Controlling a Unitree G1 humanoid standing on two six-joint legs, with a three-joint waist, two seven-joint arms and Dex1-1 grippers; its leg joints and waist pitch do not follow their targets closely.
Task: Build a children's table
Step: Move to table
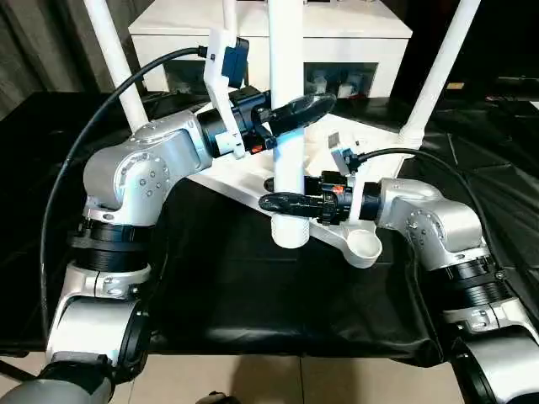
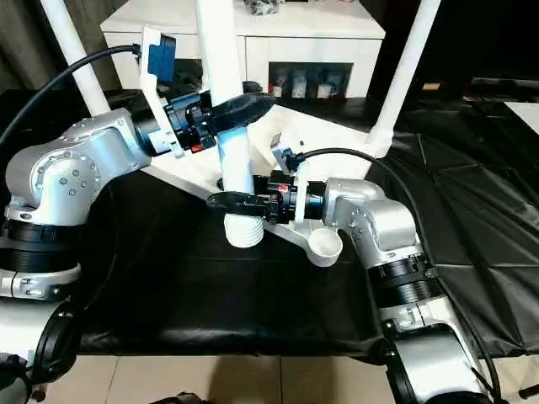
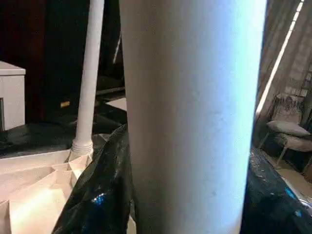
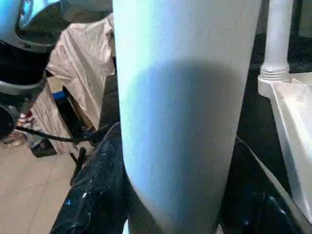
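Two black grippers are on one white leg (image 1: 287,126), and I read both as closed around it. My left gripper (image 1: 290,112) clasps the smooth round shaft higher up, its glossy curved fingers (image 1: 310,106) wrapping the plastic; my right gripper (image 1: 286,202) clasps it lower, just above the ribbed, threaded end (image 1: 289,230). From each wrist camera the leg is a broad, matte white cylinder with a black finger (image 3: 105,195) hugging either side (no gap that I can make out between pad and plastic).

The leg stands upright, its threaded end hanging just above the black cloth (image 1: 253,286) and beside an open round corner socket (image 1: 364,245) of the table top (image 1: 244,181). That top lies upside down on the cloth, a flat white slab with rounded corners; the left wrist view shows its underside cut into angular ribs (image 3: 34,195). The socket is a shallow white cup, not yet filled.

Three more legs already rise from the top: one at the far left (image 1: 114,55), one at the far right (image 1: 438,71), and one behind the held leg (image 1: 229,13). They are long, plain, tapered, and the far right one ends in a ridged collar (image 3: 81,146) where it meets the slab.

The cloth is crinkled and shiny, draped over the work surface. Behind it stands a white cabinet (image 1: 337,38) with small items on its shelf. My forearms are brushed silver with black cables looping off them.
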